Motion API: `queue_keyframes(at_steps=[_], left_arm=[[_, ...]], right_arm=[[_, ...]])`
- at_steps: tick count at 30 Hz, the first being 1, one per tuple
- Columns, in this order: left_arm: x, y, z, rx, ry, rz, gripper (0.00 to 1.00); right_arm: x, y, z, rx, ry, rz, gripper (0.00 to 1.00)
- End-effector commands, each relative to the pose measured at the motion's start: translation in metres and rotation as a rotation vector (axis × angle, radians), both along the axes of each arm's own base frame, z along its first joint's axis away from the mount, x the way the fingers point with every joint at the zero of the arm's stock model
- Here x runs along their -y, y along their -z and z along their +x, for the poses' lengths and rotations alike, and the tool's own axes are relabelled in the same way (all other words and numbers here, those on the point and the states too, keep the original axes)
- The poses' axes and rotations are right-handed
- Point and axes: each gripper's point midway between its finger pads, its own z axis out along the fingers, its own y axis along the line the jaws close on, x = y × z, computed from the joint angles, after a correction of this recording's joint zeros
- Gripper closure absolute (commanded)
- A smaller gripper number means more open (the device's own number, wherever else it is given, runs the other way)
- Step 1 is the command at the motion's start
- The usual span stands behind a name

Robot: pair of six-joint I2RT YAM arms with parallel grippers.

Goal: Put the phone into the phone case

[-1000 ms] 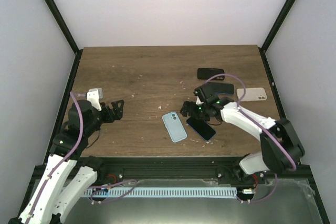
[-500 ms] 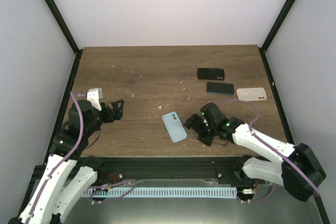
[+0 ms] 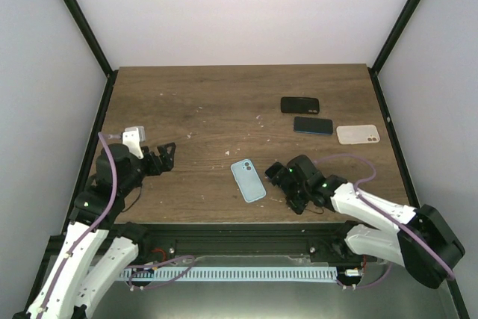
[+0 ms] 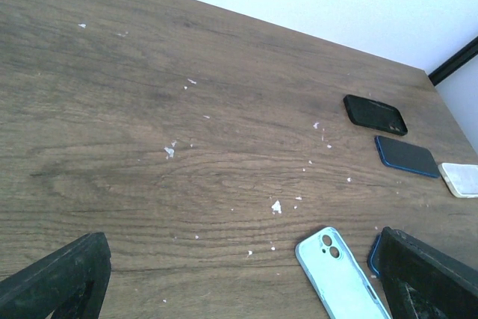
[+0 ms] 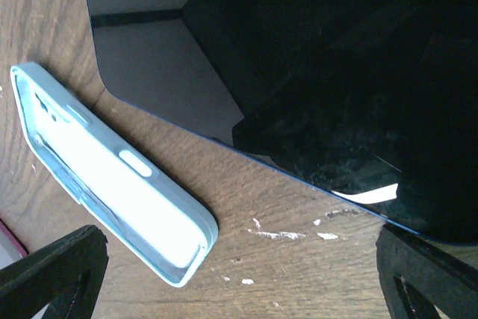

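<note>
Two grippers, top view: case (image 3: 248,181) at the table's (image 3: 209,102) 6 o'clock, right gripper (image 3: 287,187) just at its 3, left gripper (image 3: 167,157) well apart at 9. Left wrist: left gripper gapes, empty. Right wrist: right gripper spread wide, gripping nothing; phone (image 5: 314,72) flat, case apart at its 8.

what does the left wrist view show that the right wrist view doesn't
Only the left wrist: three more things farther up the table, a black item, a dark blue item and a white case. Only the right wrist: the glossy screen of the dark phone, seen close up. Both: the light blue case lying on the wooden table.
</note>
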Motion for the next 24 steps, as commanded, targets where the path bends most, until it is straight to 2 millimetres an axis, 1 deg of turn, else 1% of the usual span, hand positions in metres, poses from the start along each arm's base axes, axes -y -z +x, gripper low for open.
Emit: queue_keyframes(at_steps=[1,3,6,9,10,11,12,13,15,17,18,21,24], left_arm=[[0.003,0.003,0.001,-0.007,0.011,-0.003,0.01],[0.003,0.004,0.001,-0.009,0.009,-0.004,0.01],[0.003,0.003,0.000,-0.006,0.012,-0.001,0.01],[0.003,0.004,0.000,-0.006,0.015,-0.001,0.01],[0.003,0.003,0.000,-0.006,0.014,-0.001,0.01],[0.003,0.003,0.000,-0.006,0.016,-0.001,0.01],[0.003,0.004,0.000,-0.007,0.015,0.000,0.01],[0.002,0.004,0.000,-0.008,0.011,0.001,0.01],[0.001,0.004,0.001,-0.007,-0.002,-0.005,0.01],[0.003,0.004,0.001,-0.005,0.009,-0.018,0.01],[0.004,0.004,0.001,-0.004,0.012,-0.021,0.01],[0.005,0.006,0.002,-0.010,0.017,-0.016,0.01],[0.006,0.007,0.004,-0.012,0.020,-0.007,0.02]], right_arm=[[0.033,0.013,0.015,0.019,0.117,-0.142,0.00],[0.049,0.014,0.026,0.026,0.159,-0.173,0.00],[0.067,0.007,0.045,0.061,0.207,-0.214,0.00],[0.073,-0.002,0.063,0.087,0.233,-0.239,0.00],[0.073,-0.007,0.068,0.090,0.238,-0.238,0.00],[0.073,-0.005,0.071,0.068,0.240,-0.249,0.00],[0.072,-0.009,0.074,0.060,0.245,-0.251,0.00],[0.071,-0.004,0.075,0.023,0.242,-0.270,0.00],[0.070,0.000,0.078,-0.038,0.251,-0.291,0.00],[0.071,0.008,0.075,-0.133,0.256,-0.321,0.00],[0.070,0.010,0.078,-0.169,0.267,-0.325,0.01],[0.072,0.016,0.075,-0.304,0.300,-0.382,0.03],[0.070,0.021,0.078,-0.387,0.338,-0.409,0.02]])
